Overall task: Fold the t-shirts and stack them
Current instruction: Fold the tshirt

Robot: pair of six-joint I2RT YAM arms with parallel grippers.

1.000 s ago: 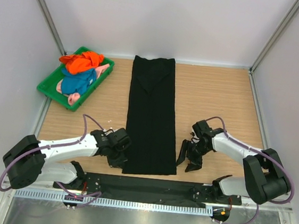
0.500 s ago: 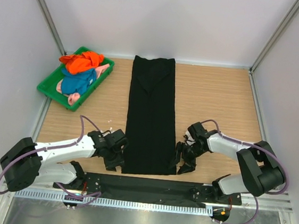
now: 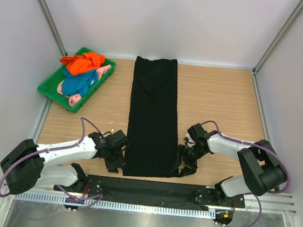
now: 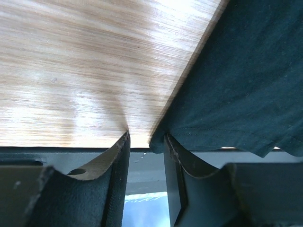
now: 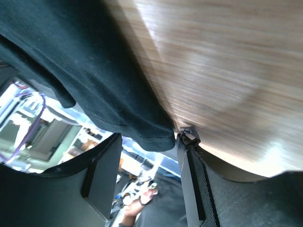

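Both pincers (image 4: 146, 137) (image 5: 149, 138) ajar, touching black t-shirt (image 3: 152, 119)

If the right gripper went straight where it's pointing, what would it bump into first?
Most likely the near corner of the black t-shirt: its hem sits right between the open fingers of the right gripper, with the wooden table just behind.

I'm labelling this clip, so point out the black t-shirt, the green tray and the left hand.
black t-shirt (image 3: 152, 119): top external view, middle of the long folded cloth.
green tray (image 3: 50, 94): top external view, its near outer wall.
left hand (image 4: 146, 138): left wrist view, gap between its two fingertips.
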